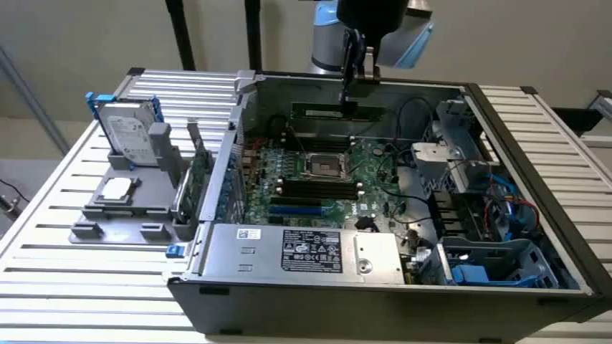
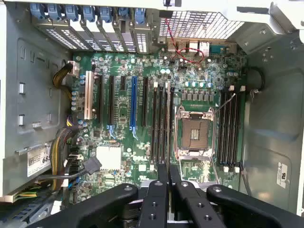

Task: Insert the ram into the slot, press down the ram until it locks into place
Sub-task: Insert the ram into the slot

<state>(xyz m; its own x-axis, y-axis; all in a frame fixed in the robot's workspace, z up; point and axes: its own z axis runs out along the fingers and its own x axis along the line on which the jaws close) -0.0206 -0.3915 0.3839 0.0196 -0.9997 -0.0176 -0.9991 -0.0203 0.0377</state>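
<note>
My gripper (image 1: 350, 97) hangs above the far side of the open computer case, shut on the ram (image 1: 330, 112). The ram is a long dark-green stick, held level and well above the motherboard (image 1: 373, 161). In the wrist view the two black fingers (image 2: 163, 176) stand close together at my gripper (image 2: 168, 175), with only a thin edge between them. Below lie the black slots: one parallel group (image 2: 161, 124) beside the CPU socket (image 2: 194, 130) and another group (image 2: 230, 129) on its other side. In the exterior view the slots (image 1: 311, 188) are far below the ram.
A blue socket (image 2: 133, 107) and white socket (image 2: 89, 101) lie beside the black ones. A hard drive (image 1: 129, 132) and a card (image 1: 196, 168) stand on a grey fixture at the exterior view's left. The power supply (image 1: 301, 251), cables (image 1: 421, 208) and a blue drive cage (image 1: 492, 265) crowd the case.
</note>
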